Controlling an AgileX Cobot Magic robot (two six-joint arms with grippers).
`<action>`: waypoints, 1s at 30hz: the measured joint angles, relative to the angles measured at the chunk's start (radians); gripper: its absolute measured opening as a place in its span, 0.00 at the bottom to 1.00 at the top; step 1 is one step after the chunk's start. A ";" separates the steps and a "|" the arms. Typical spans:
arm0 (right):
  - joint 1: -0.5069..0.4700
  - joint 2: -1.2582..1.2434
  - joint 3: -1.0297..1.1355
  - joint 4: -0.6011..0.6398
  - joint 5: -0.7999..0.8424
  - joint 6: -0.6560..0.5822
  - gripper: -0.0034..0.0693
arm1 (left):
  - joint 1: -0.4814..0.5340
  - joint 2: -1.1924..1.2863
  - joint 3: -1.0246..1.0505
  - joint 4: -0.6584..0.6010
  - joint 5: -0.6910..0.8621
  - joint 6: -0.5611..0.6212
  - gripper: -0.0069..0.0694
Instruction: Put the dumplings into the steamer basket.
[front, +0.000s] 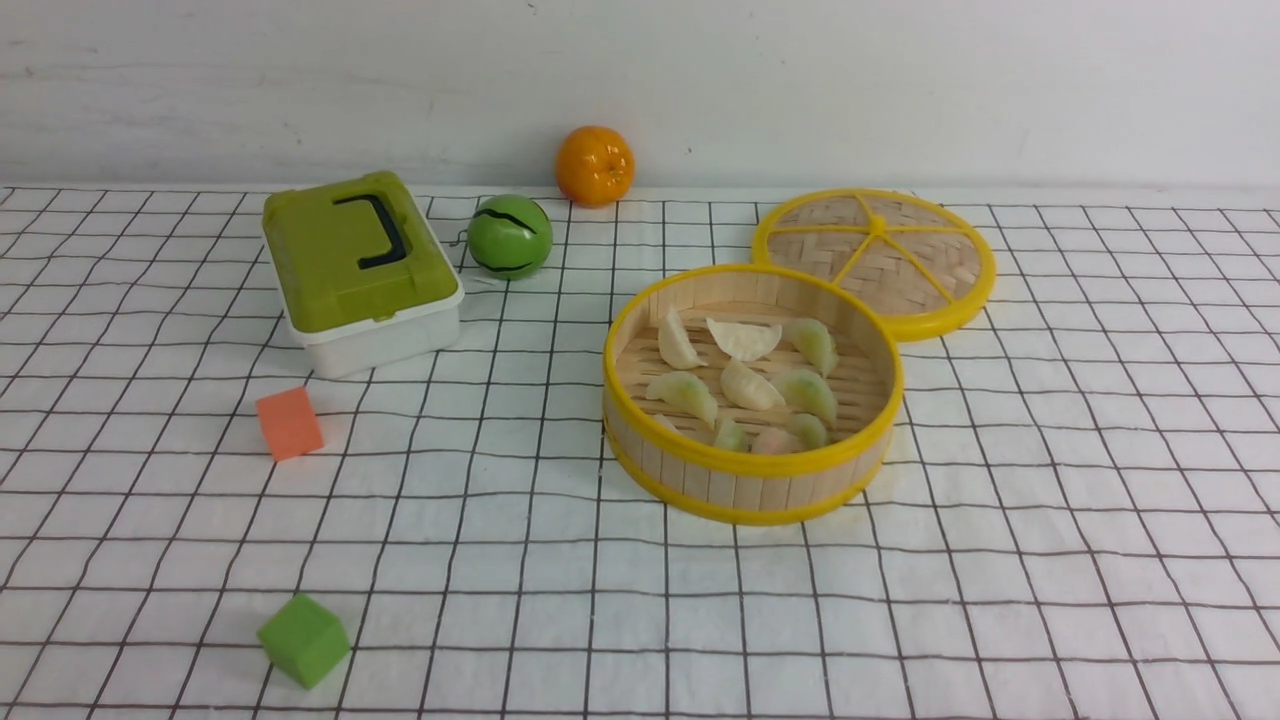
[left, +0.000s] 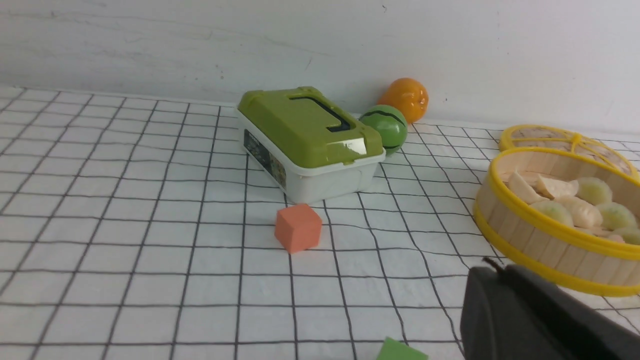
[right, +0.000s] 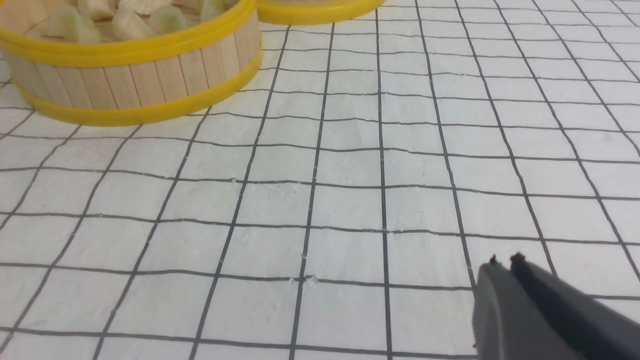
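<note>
You're at the tail end of this job, as far as I can judge: every one of the small crescent toy dumplings (front: 745, 388) I can find, whitish w/ some pale green and one pinkish, sits inside the round bamboo-slat steamer basket (front: 750, 488) w/ yellow rims. None lies on the white grid-pattern cloth (front: 1050, 560) in any view.

Both claws are together and empty. The left gripper (left: 492, 272) hangs well above the cloth, near the basket's side. The right gripper (right: 502, 262) hangs over bare cloth, well apart from the basket. Neither arm shows in the front view, so both sit back from the work area.

Next move, my guess: nothing left to pick. Just check the cloth for strays, esp. behind the basket, where the far side is hidden.

Containers:
- Basket: about nine dumplings spread on the slatted floor, a few tucked against the near wall.
- Flat woven lid (front: 880, 250) w/ yellow rim: off, just behind the basket, rims touching or nearly.
- Green-lidded white box (front: 360, 275): closed, contents unknown.
</note>
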 joint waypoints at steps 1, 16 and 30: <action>0.000 0.000 0.000 0.000 0.000 0.000 0.07 | 0.014 -0.015 0.030 -0.047 -0.020 0.010 0.09; -0.001 0.000 0.000 0.000 0.000 -0.005 0.10 | 0.334 -0.017 0.262 -0.627 -0.322 0.555 0.08; -0.001 0.000 0.000 0.000 0.000 -0.005 0.12 | 0.335 -0.017 0.265 -0.694 -0.133 0.616 0.08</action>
